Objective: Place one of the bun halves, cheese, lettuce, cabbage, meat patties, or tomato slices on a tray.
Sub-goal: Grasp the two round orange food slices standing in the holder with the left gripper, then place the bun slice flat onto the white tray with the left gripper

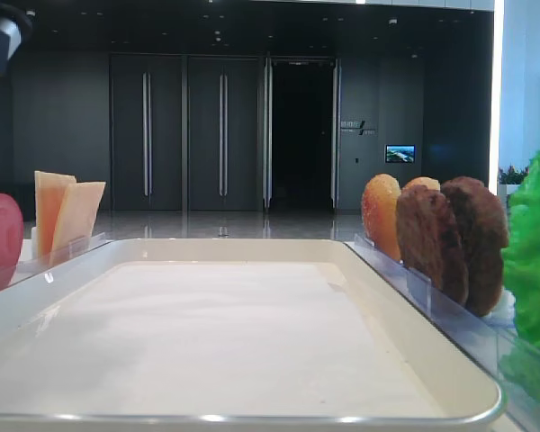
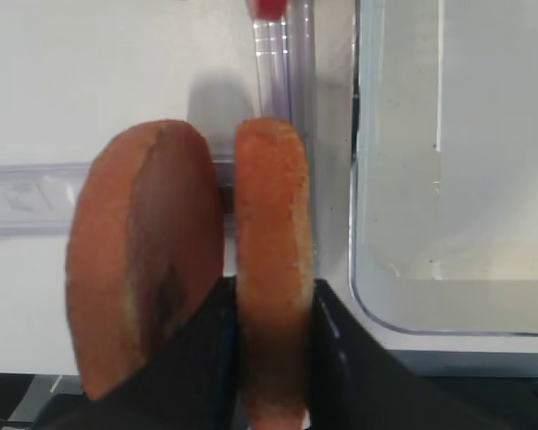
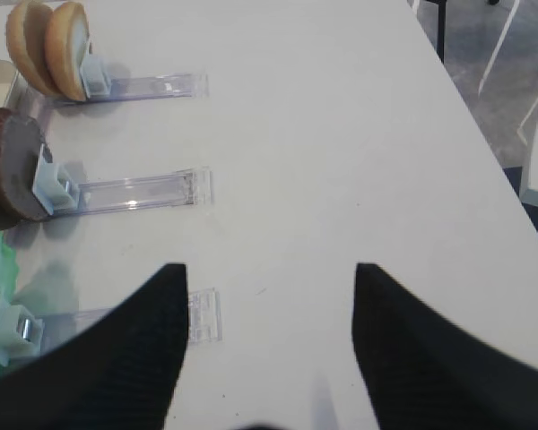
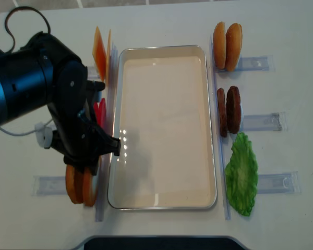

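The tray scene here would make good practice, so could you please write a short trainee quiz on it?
1. True or false: the tray already holds food.
2. The left gripper is shut on which item? A) a bun half B) a cheese slice C) the lettuce
3. Fill in: the meat patties stand on the tray's ___ side in the overhead view.

Key: 1 false; 2 A; 3 right.
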Robot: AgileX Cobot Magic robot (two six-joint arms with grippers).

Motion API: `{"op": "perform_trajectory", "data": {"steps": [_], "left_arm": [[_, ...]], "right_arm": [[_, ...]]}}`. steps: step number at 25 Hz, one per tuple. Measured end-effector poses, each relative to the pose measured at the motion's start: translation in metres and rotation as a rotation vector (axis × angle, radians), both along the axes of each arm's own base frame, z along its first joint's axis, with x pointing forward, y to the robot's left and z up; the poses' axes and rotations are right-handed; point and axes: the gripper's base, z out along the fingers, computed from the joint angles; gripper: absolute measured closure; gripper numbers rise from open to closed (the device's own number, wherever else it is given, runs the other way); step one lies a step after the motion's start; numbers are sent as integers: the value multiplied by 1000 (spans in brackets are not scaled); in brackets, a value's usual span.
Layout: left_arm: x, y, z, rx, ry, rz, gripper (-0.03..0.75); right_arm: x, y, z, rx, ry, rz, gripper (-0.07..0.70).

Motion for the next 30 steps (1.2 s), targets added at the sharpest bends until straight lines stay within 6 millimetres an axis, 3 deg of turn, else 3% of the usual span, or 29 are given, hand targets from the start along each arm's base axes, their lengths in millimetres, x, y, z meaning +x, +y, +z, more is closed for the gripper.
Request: {"op": "perform_trajectory", "data": {"steps": [3, 7, 13, 16, 19, 23, 30], "left_arm": [[-4, 1, 10, -32, -19, -4, 554], [-17, 8, 39, -107, -100, 2, 556], [-49, 23, 92, -307, -293, 4, 556], [-64, 25, 106, -441, -364, -20, 556], [-76, 24, 101, -564, -394, -57, 556], [-83, 19, 76, -667, -394, -94, 556], [-78, 7, 37, -776, -417, -130, 556]], "right_arm": [[0, 0, 0, 0, 0, 0, 215], [0, 0, 0, 0, 0, 0, 215], [0, 0, 0, 0, 0, 0, 215], [0, 0, 0, 0, 0, 0, 215], [0, 0, 0, 0, 0, 0, 215], [0, 0, 0, 0, 0, 0, 215], [0, 0, 0, 0, 0, 0, 215]]}}
